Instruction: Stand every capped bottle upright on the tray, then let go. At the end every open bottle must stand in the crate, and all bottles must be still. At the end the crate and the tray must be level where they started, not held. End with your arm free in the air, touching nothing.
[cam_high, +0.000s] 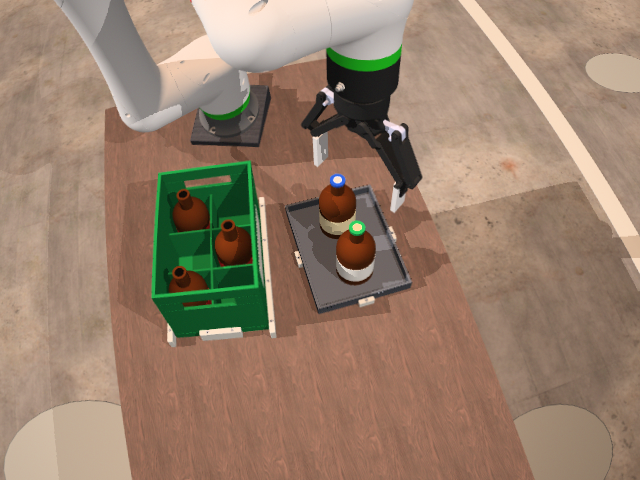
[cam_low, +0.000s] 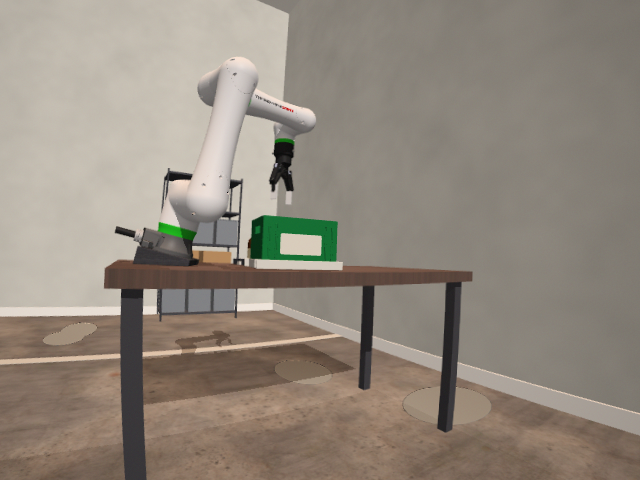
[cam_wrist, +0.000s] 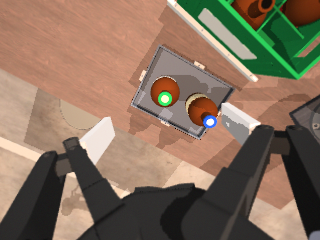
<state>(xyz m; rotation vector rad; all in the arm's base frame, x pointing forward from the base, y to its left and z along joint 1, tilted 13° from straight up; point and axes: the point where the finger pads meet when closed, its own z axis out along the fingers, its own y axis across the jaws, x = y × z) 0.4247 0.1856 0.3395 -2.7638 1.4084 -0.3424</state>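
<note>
Two capped bottles are standing upright on the grey tray (cam_high: 400, 268): the blue-capped bottle (cam_high: 337, 204) at its far end and the green-capped bottle (cam_high: 355, 253) just nearer, the pair close together though whether they are touching is not clear. To the left, the green crate (cam_high: 206, 302) is sitting level between pale guide strips, with three open bottles (cam_high: 190, 210) standing in separate compartments, two in the left column and one in the right. Crate and tray are both resting flat on the wooden surface (cam_high: 320, 392), near each other but apart. Above the tray's far end, the end effector (cam_high: 357, 173) is hanging well clear of the bottles with its fingers spread fully and nothing between them; the wrist view is looking down past both fingertips onto the two caps. Judging from this layout, the placing work is looking complete and the releasing step is done, so what is remaining is only staying still in the air. The next move is calling for the arm to be holding still without brushing the blue-capped bottle, which is sitting closest beneath the fingers, so that every bottle is settling still.
</note>
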